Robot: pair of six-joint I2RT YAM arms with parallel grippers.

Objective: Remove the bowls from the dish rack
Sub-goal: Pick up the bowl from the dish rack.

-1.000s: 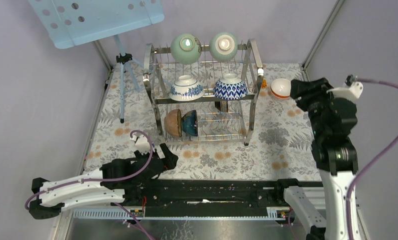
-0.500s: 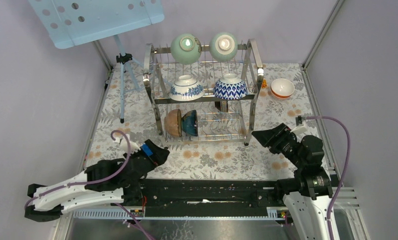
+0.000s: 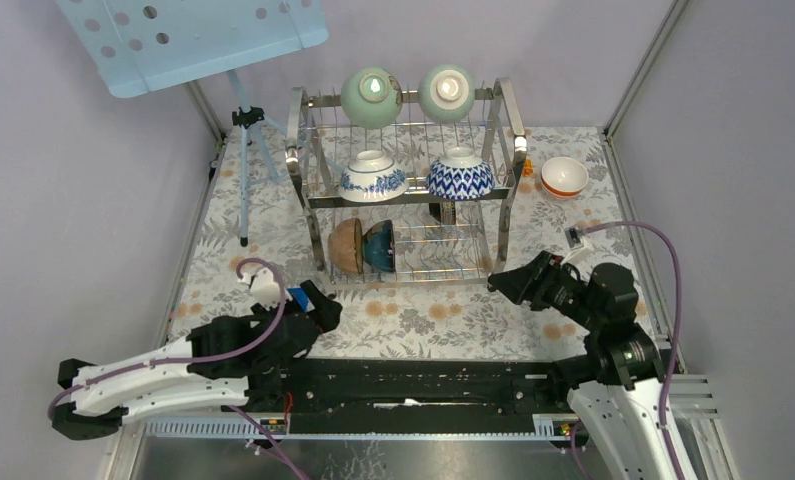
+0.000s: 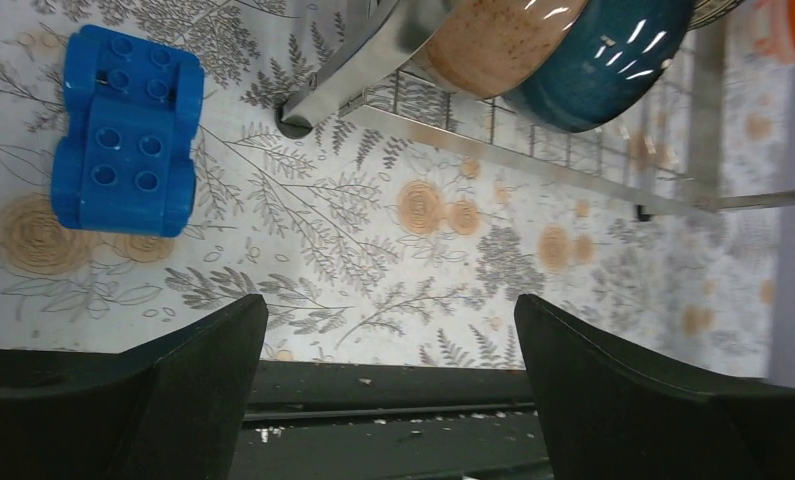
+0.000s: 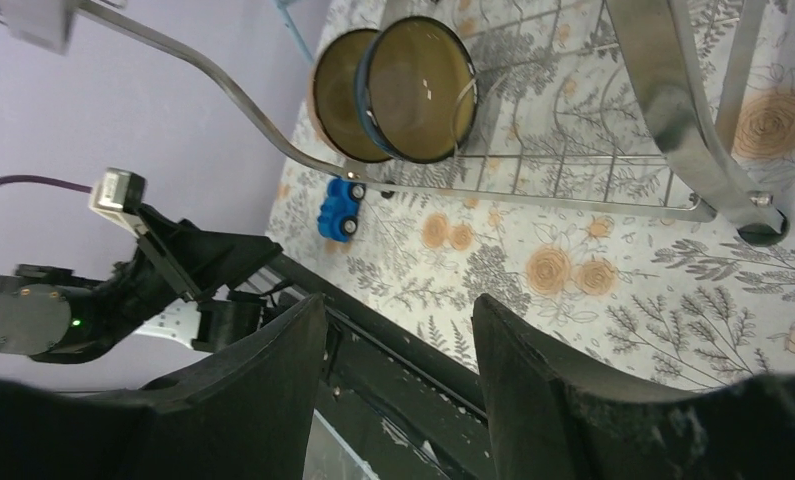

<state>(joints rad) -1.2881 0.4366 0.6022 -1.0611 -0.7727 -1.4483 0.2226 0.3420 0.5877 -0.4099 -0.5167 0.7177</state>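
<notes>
The dish rack (image 3: 309,200) stands mid-table. Two pale green bowls (image 3: 370,96) (image 3: 447,92) sit on edge on its top tier, and two blue-and-white bowls (image 3: 373,176) (image 3: 460,175) lie upside down in the middle. A brown bowl (image 3: 345,246) and a dark teal bowl (image 3: 379,246) stand on edge on the lower tier. An orange-white bowl (image 3: 563,177) rests on the table right of the rack. My left gripper (image 3: 318,305) is open and empty, low, front-left of the rack. My right gripper (image 3: 503,282) is open and empty by the rack's front right leg (image 5: 673,120). From the right wrist, the teal bowl (image 5: 418,90) hides most of the brown bowl (image 5: 331,95).
A blue toy brick (image 3: 295,297) lies on the floral cloth beside my left gripper. A pale blue perforated stand (image 3: 193,40) on a tripod (image 3: 248,150) stands at the back left. Purple walls close in both sides. The black base rail (image 3: 413,380) runs along the near edge.
My right arm has swung from beside the orange-white bowl down to the rack's front right corner, leaving that bowl on the table. My left arm shifted slightly.
</notes>
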